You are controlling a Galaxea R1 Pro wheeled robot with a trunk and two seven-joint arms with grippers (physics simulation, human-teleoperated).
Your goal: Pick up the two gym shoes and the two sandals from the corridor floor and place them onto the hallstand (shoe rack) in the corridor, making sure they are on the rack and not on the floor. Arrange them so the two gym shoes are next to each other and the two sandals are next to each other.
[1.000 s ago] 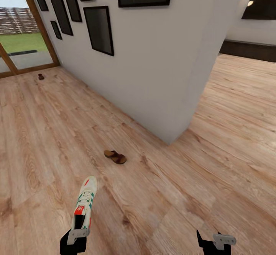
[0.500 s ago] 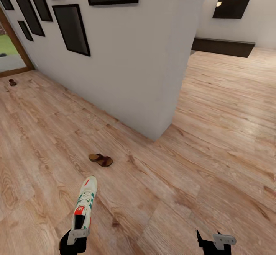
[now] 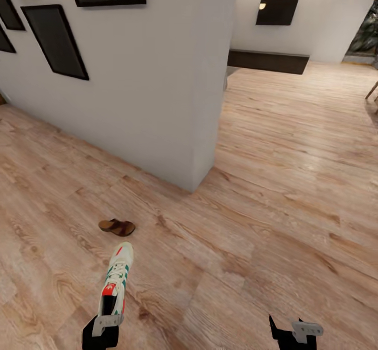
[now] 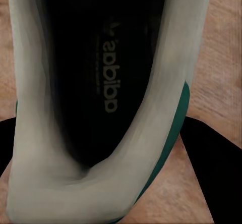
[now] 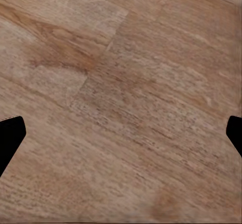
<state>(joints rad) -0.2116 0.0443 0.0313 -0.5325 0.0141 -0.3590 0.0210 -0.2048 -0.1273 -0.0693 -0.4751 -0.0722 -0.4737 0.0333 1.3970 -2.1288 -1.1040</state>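
A robot is carrying one gym shoe [image 3: 116, 279] in its left gripper [image 3: 107, 322], toe pointing ahead, above the corridor floor [image 3: 252, 192]. In the left wrist view the jaws are pinching the heel collar of the shoe [image 4: 108, 90], its dark insole facing the camera. The right gripper [image 3: 294, 331] is hanging low over bare planks, its jaws spread wide with nothing between them [image 5: 121, 118].

A single brown sandal [image 3: 116, 227] is lying on the floor just beyond the toe of the carried shoe, between it and the corner of the grey wall [image 3: 157, 92]. Framed dark pictures [image 3: 55, 40] are hanging on that wall. The hallstand is not among the things pictured.

The risk, by this reading, is in the grip: the shoe is being held only by its heel rim, so a sharp turn of the base could make it swing or slip out. The sandal is also sitting close to the robot's path and could be nudged.
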